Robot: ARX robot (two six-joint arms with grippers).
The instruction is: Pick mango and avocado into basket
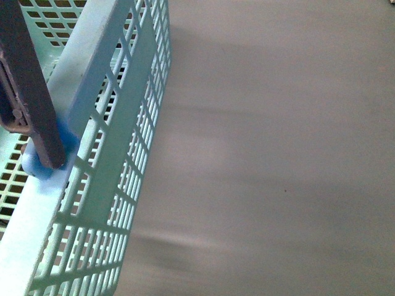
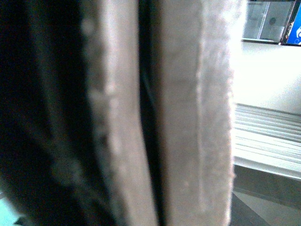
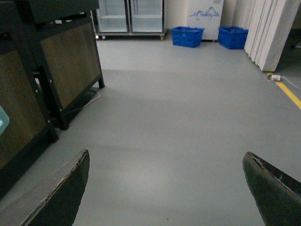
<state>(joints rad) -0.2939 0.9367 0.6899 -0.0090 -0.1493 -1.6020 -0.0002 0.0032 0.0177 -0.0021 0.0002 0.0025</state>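
basket (image 1: 92,68): far left, front view
right claw (image 3: 165,155): spread wide, empty (grey floor (image 3: 178,103) beyond)
left claw (image 2: 148,117): cannot tell, blurred close-up

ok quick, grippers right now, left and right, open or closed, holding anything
Left gripper: cannot tell if open or closed, or if holding anything, blurred close-up.
Right gripper: open wide, empty.

Right jaws black and curved with frayed pale edges — left jaws pale grey-beige, rough-textured.
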